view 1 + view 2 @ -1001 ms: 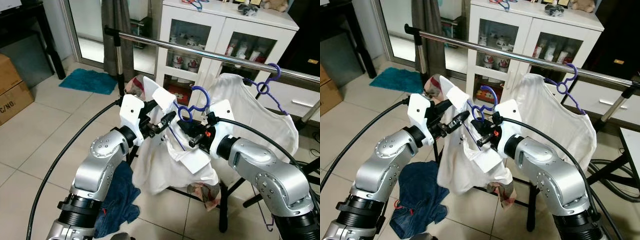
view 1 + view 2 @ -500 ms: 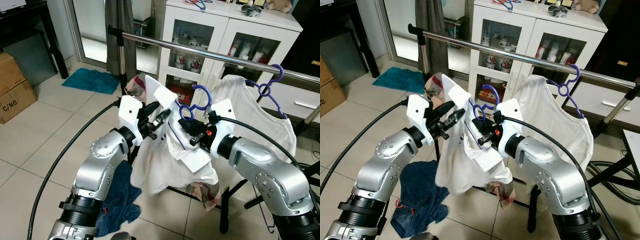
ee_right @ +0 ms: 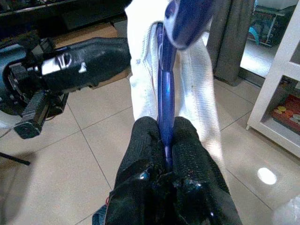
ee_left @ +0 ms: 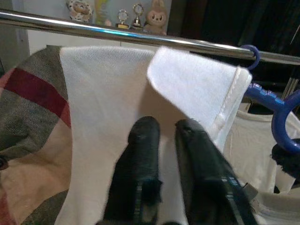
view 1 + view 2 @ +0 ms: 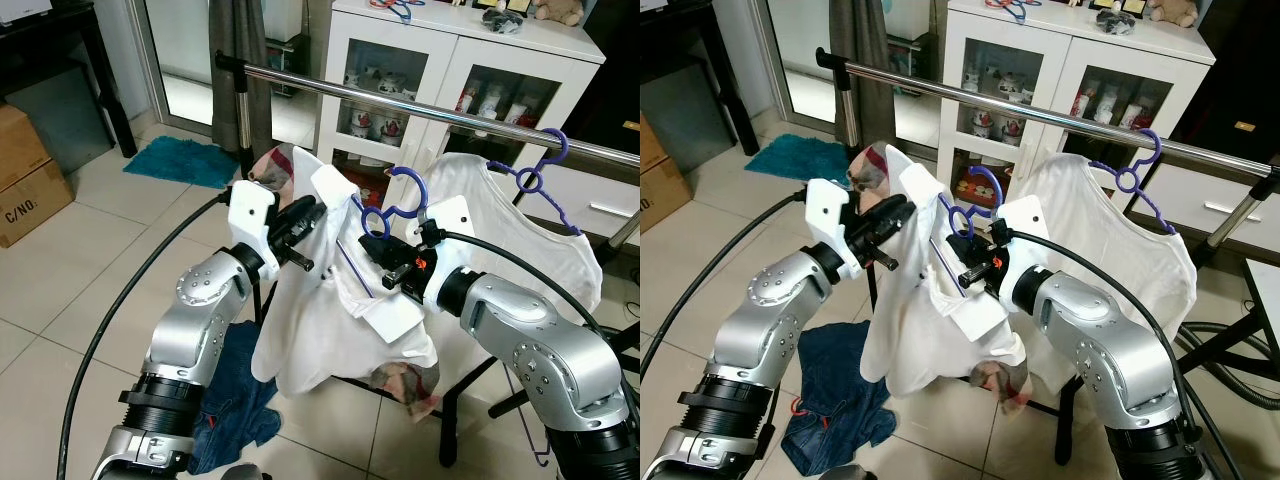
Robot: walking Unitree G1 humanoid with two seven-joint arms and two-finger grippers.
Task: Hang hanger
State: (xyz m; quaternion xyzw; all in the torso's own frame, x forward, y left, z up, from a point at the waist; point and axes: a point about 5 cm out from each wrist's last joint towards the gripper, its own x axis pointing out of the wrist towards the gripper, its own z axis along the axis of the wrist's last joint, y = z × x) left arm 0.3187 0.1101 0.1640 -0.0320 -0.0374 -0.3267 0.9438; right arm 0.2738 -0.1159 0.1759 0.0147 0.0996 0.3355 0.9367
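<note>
Two black fingers of the right gripper (image 3: 165,140) are squeezing tight around the thin bar of a blue hanger (image 5: 388,205), just under its curly hook. A white shirt (image 5: 340,300) is hanging on that hanger, and its collar is folding over close by the right gripper. The left gripper (image 4: 166,136) is pressing against the shirt's shoulder, with its two fingers close together and only a thin gap between them; whether any cloth is pinched in there I cannot tell. Some checked cloth in red and tan (image 4: 28,122) is peeking out from the shirt on the robot's left and again at the shirt's bottom. The hanger's hook is floating below a long shiny rail (image 5: 400,103) and is not touching it. Toward the rail's right end, a second blue hanger (image 5: 540,170) is sitting on the rail with its hook over it, carrying another white shirt (image 5: 520,240). Behind the rail, a white cabinet (image 5: 440,60) with glass doors is standing against the wall. On the tiled floor (image 5: 60,270) under the left arm, a dark blue cloth (image 5: 235,400) is lying in a heap. A small teal mat (image 5: 185,160) is lying farther back on the floor, and a cardboard box (image 5: 25,170) is sitting at the far left.
</note>
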